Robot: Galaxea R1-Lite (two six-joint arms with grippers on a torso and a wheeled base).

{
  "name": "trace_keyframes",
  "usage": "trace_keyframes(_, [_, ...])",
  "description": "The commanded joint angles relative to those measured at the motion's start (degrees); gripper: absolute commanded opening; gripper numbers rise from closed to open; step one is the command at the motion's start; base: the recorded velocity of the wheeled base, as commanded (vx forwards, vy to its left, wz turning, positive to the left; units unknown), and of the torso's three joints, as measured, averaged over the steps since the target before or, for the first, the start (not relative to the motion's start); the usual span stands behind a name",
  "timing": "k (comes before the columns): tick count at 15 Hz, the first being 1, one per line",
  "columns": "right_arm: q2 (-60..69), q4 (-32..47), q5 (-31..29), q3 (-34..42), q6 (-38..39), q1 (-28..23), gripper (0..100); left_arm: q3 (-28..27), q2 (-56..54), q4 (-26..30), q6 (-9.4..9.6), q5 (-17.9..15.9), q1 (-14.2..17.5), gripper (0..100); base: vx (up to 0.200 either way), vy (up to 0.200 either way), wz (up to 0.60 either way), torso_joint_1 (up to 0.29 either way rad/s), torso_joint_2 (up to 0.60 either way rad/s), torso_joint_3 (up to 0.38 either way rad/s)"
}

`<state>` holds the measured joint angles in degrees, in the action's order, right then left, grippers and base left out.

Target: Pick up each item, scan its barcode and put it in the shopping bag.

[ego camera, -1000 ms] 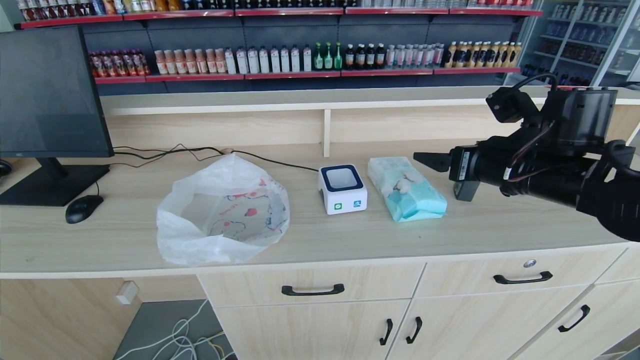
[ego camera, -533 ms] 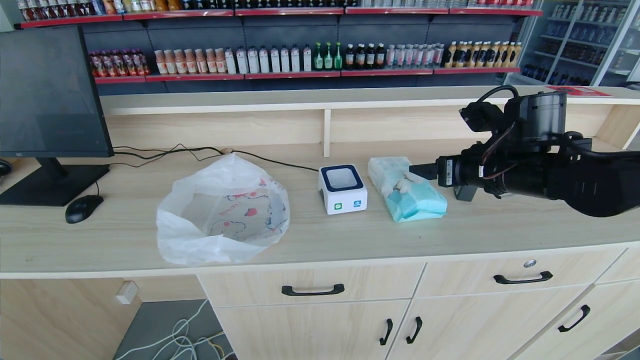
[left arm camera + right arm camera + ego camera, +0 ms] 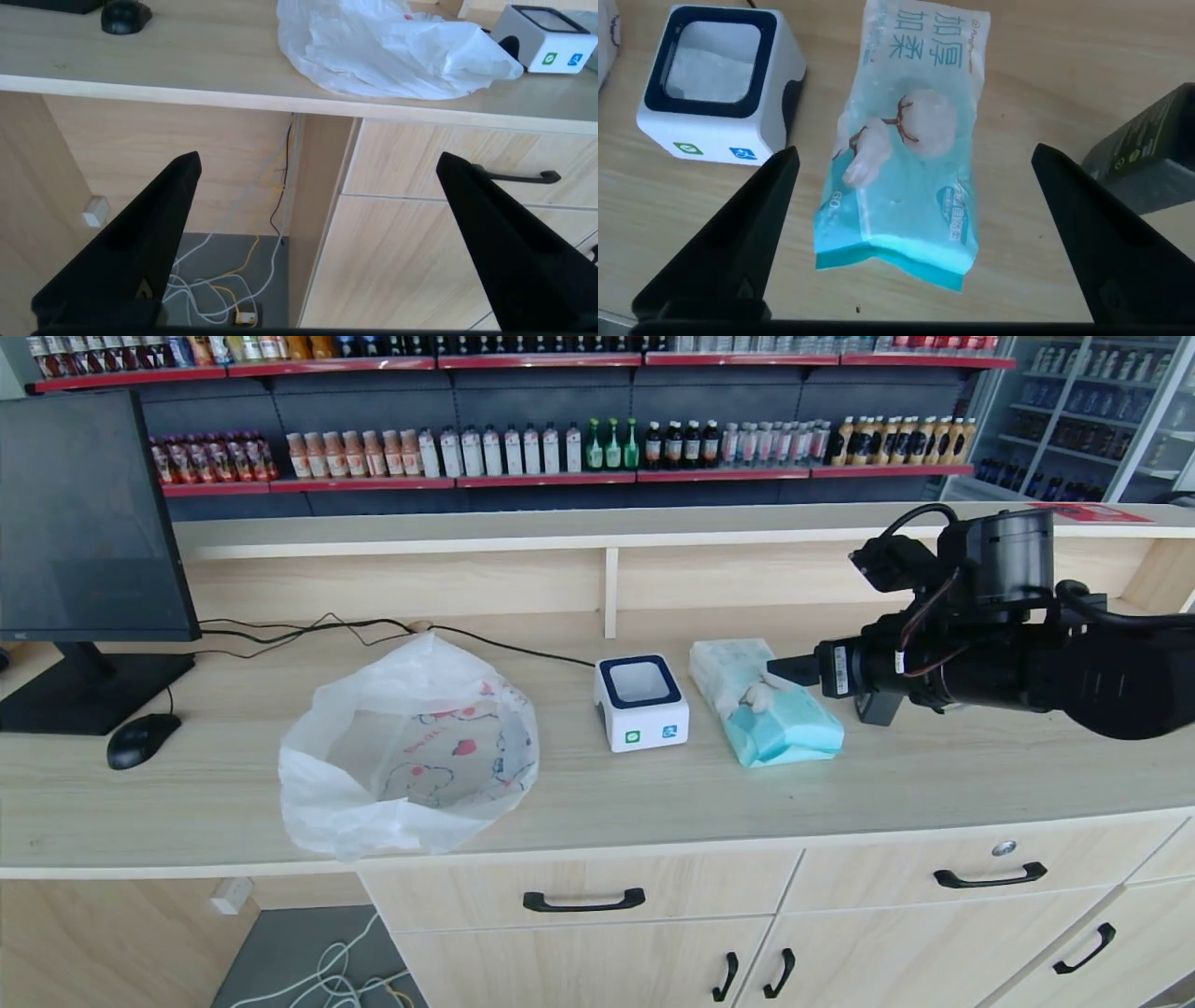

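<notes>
A teal and white tissue pack (image 3: pixel 766 705) (image 3: pixel 906 159) lies flat on the counter just right of the white barcode scanner (image 3: pixel 641 702) (image 3: pixel 719 89). The white shopping bag (image 3: pixel 411 747) (image 3: pixel 392 47) stands open to the scanner's left. My right gripper (image 3: pixel 789 667) (image 3: pixel 915 233) hovers above the pack's right side, open, with the pack lying between its fingers and nothing held. My left gripper (image 3: pixel 308 243) hangs open below counter level, in front of the cabinet, holding nothing.
A small dark box (image 3: pixel 878 707) (image 3: pixel 1148 140) sits on the counter right of the pack. A monitor (image 3: pixel 89 523) and mouse (image 3: pixel 140 739) are at far left, with cables behind the bag. A raised ledge (image 3: pixel 607 532) backs the counter, and drawers (image 3: pixel 583 901) lie below it.
My right gripper has moved left from beside the dark box to over the tissue pack's right side. The head camera has shifted slightly. The pack, scanner and bag have stayed put.
</notes>
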<state>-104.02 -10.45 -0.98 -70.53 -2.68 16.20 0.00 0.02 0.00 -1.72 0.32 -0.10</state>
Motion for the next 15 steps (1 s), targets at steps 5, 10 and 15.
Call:
trace_keyframes(5, [-0.13,-0.8,-0.34,1.36,0.13,0.59,100,0.0,-0.02,-0.09,-0.04,0.03,0.01,100,0.0,0.0,0.0,0.0,0.0,0.0])
trace_keyframes(10, [-4.08,0.69,0.18,-0.04,0.4,0.23,100,0.0,-0.02,-0.09,0.05,0.03,0.01,100,0.0,0.0,0.0,0.0,0.0,0.0])
trace_keyframes(15, [-8.65,2.36,3.26,-5.49,0.13,0.15,100,0.0,-0.02,-0.09,0.05,0.03,0.01,100,0.0,0.0,0.0,0.0,0.0,0.0])
